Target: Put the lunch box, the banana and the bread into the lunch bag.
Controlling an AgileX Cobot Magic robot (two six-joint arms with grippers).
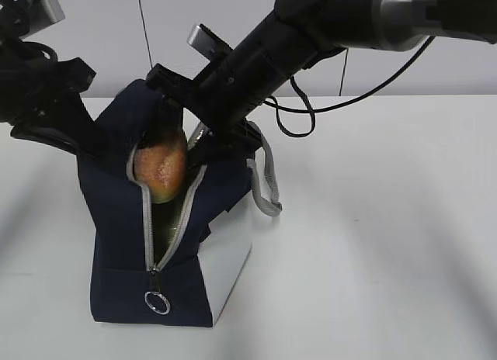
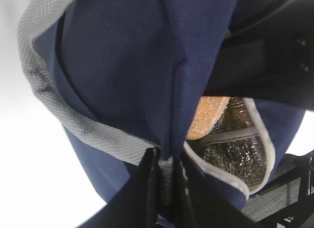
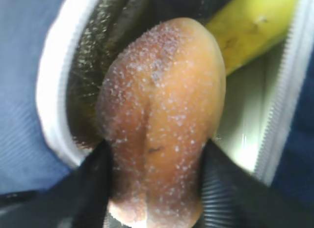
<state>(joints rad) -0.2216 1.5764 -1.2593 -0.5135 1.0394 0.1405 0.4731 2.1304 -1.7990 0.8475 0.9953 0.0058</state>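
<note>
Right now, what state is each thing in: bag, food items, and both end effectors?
lunch bag: upright on the table, zipper open, mouth held apart.
bread: between the right end effector's fingers, at the bag's mouth, partly inside.
banana: inside the bag, behind the bread.
lunch box: partly visible inside the bag, below the bread.
right end effector: opening around the bread.
left end effector: pinching the bag's fabric at its rim.

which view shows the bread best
The right wrist view: the bread fills the frame, between the right gripper's dark fingers above the open lunch bag. The exterior view shows it smaller in the bag's mouth; the left wrist view shows only a sliver.
</note>
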